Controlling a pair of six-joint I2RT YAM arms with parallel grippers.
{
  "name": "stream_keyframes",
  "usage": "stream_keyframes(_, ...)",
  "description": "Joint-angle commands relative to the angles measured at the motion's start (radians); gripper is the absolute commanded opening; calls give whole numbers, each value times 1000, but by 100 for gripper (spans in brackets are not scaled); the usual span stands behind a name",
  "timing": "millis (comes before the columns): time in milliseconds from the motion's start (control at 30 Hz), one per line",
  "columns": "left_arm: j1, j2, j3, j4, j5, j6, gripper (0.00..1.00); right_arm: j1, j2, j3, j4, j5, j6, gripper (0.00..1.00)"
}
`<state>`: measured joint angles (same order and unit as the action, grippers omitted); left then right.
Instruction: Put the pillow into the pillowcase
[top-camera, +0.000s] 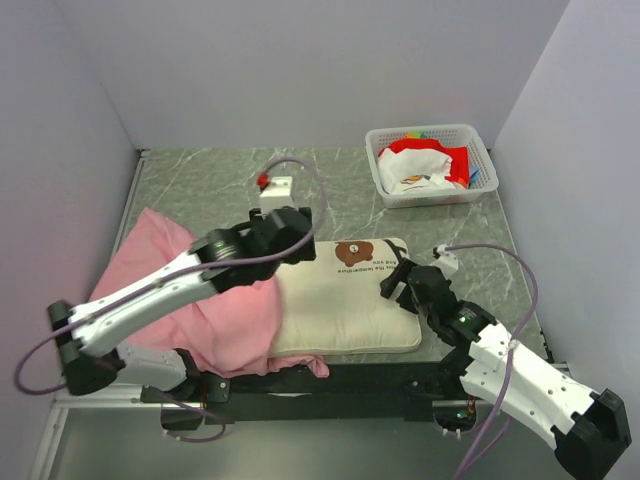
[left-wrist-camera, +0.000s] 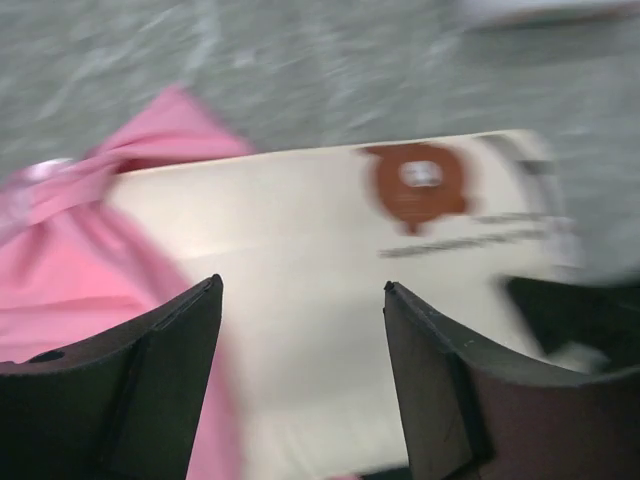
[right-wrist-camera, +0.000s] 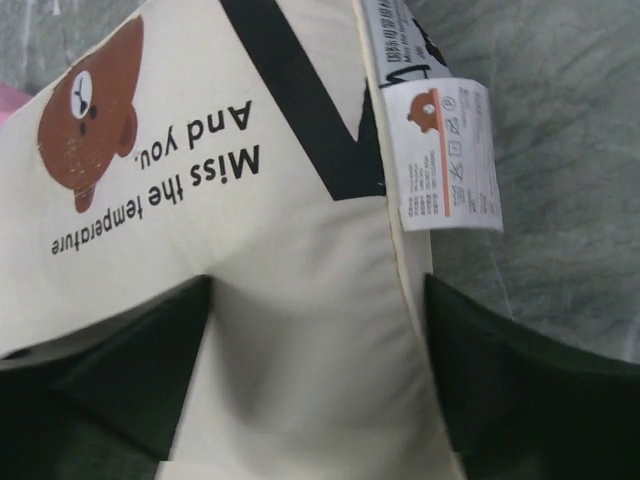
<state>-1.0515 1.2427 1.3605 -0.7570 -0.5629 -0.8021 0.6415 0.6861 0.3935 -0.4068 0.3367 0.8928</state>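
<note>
The cream pillow (top-camera: 345, 300) with its brown bear face lies flat on the table, its left end at or under the edge of the pink pillowcase (top-camera: 180, 290); I cannot tell if it is inside. My left gripper (top-camera: 300, 240) hovers open over the pillow's upper left part; in the blurred left wrist view its gripper (left-wrist-camera: 303, 290) frames the pillow (left-wrist-camera: 330, 250) beside the pillowcase (left-wrist-camera: 60, 260). My right gripper (top-camera: 400, 280) is at the pillow's right edge. In the right wrist view that gripper (right-wrist-camera: 318, 285) is open at the pillow's edge below its white care label (right-wrist-camera: 450, 155).
A white basket (top-camera: 430, 165) with red and white cloth stands at the back right. A small white box (top-camera: 275, 188) with a red part sits on my left gripper. Walls close in the table on the left, back and right.
</note>
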Motion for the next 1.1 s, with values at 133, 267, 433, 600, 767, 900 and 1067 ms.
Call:
stream_keyframes(133, 206, 285, 17, -317, -197, 86, 63, -132, 87, 136, 3, -8, -120, 100)
stream_keyframes(267, 278, 380, 34, -344, -221, 86, 63, -218, 186, 137, 106, -152, -207, 100)
stream_keyframes(433, 334, 437, 9, -268, -158, 138, 67, -229, 308, 151, 187, -217, -258, 100)
stream_keyframes(600, 357, 445, -3, -85, 15, 210, 63, -232, 386, 134, 275, -245, -273, 100)
stream_keyframes(767, 377, 529, 68, -74, 43, 247, 12, -230, 423, 105, 327, -301, -290, 96)
stream_keyframes(900, 374, 486, 101, -27, 122, 273, 1, -230, 379, 93, 323, -334, -292, 48)
stream_keyframes(1067, 328, 431, 192, 31, 293, 300, 1, -191, 281, 120, 273, -404, -278, 0)
